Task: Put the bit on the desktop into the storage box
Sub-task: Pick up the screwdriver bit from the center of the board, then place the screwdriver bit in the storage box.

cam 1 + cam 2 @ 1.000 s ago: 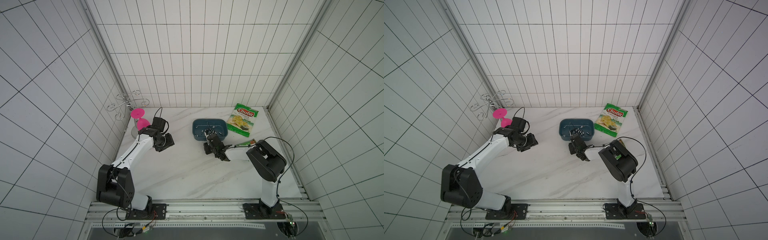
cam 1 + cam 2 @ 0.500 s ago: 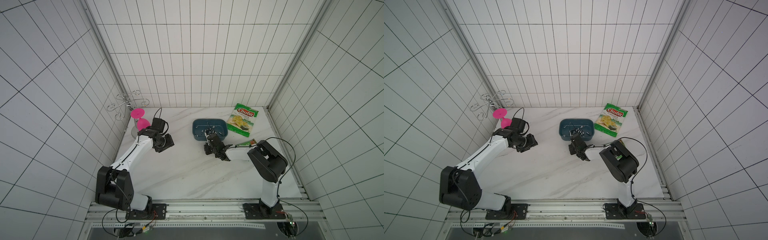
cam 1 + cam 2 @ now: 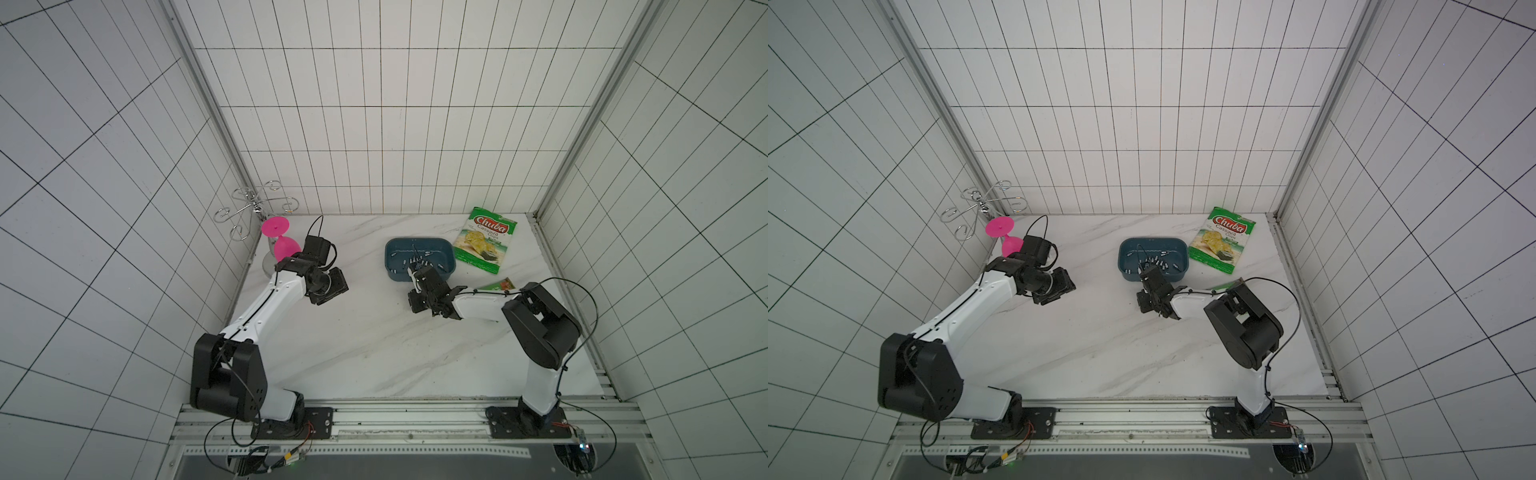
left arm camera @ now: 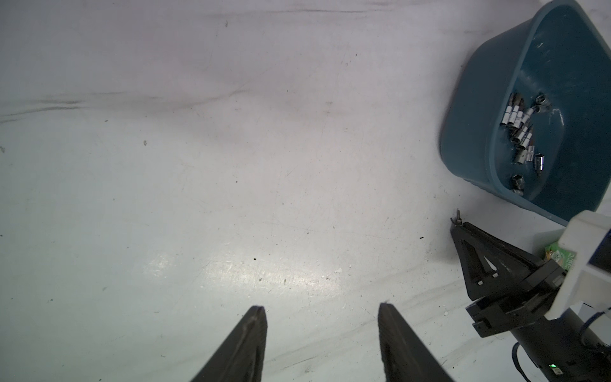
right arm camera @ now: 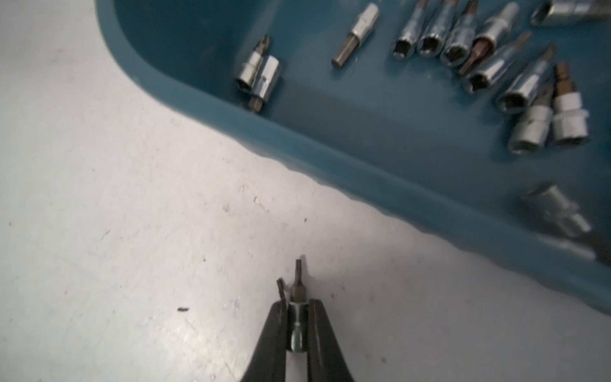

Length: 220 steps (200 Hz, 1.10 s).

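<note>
The change in the last second was at the right gripper (image 5: 296, 302): its jaws had come together and were now clamped on the bit (image 5: 298, 284), gripping its silver socket end between the two dark fingers while the thin dark tip stuck out ahead toward the storage box (image 5: 363, 158). The arm itself had hardly shifted in the top views across that second, so this read as a grasp made in place, not a carry. The bit therefore sat in the jaws just beside the near wall of the box, outside it, over the desktop (image 5: 132, 205); whether it was already clear of the surface could not be told. Inside the box lay many sockets and bits (image 5: 463, 49), loose on its floor. The left gripper (image 4: 320, 306) hung with its jaws apart and nothing between them over bare marble, well apart from the box, and seemed to have no part in this step. My reading was that the pickup was done and what remained was a short lift over the wall and a release; with so slim a hold on so small a piece, a slip or a knock on the rim looked the main risk
</note>
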Available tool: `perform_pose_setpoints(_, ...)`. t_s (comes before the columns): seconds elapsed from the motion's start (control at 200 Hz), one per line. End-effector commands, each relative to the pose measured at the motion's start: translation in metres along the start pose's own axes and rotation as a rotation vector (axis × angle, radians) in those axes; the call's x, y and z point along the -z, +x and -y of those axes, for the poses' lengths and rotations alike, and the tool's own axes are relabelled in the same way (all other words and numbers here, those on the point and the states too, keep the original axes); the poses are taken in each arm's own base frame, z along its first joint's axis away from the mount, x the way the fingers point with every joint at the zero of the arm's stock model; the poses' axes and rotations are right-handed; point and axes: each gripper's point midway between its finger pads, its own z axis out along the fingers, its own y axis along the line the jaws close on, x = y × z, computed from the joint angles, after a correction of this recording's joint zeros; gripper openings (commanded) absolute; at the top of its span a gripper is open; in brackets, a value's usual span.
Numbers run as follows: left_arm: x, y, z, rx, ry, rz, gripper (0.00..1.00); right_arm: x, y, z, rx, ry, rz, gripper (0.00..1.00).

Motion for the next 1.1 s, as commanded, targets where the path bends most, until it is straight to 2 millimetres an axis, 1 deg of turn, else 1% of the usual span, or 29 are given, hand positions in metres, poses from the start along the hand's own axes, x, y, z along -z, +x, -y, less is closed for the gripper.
perform_pose_setpoints(0.0,0.009,-0.002,0.004,0.001,0.029,0.026,0.58,0.017,0.005,-0.004,-0.007,-0.004,-0.045,0.0)
perform_pose_setpoints(0.15,0.011,-0.002,0.006,-0.002,0.038,0.03,0.58,0.029,-0.005,-0.004,-0.002,-0.003,-0.023,0.0)
perform_pose_setpoints(0.29,0.012,0.0,0.004,0.0,0.033,0.028,0.57,0.043,-0.018,-0.005,-0.001,-0.002,0.004,0.0)
perform_pose_setpoints(0.445,0.013,0.003,0.004,0.003,0.034,0.025,0.58,0.067,-0.042,-0.004,0.015,0.014,0.053,0.0)
perform_pose_setpoints(0.55,0.014,0.003,0.005,0.002,0.035,0.023,0.57,0.085,-0.063,-0.001,0.026,0.038,0.098,0.0)
perform_pose_setpoints(0.68,0.016,0.001,0.006,0.002,0.037,0.028,0.57,0.096,-0.086,0.007,0.018,0.053,0.129,0.0)
perform_pose_setpoints(0.77,0.016,0.001,0.007,0.001,0.038,0.027,0.57,0.097,-0.098,0.015,0.004,0.054,0.133,0.0)
perform_pose_setpoints(0.875,0.015,0.002,0.003,-0.003,0.02,0.023,0.57,0.093,-0.108,0.028,-0.023,0.039,0.124,0.0)
perform_pose_setpoints(0.96,0.014,0.001,0.001,-0.001,0.011,0.027,0.57,0.083,-0.11,0.042,-0.036,0.049,0.095,0.0)
perform_pose_setpoints(1.095,0.015,0.0,0.002,-0.002,0.012,0.028,0.57,0.066,-0.113,0.065,-0.07,0.053,0.061,0.0)
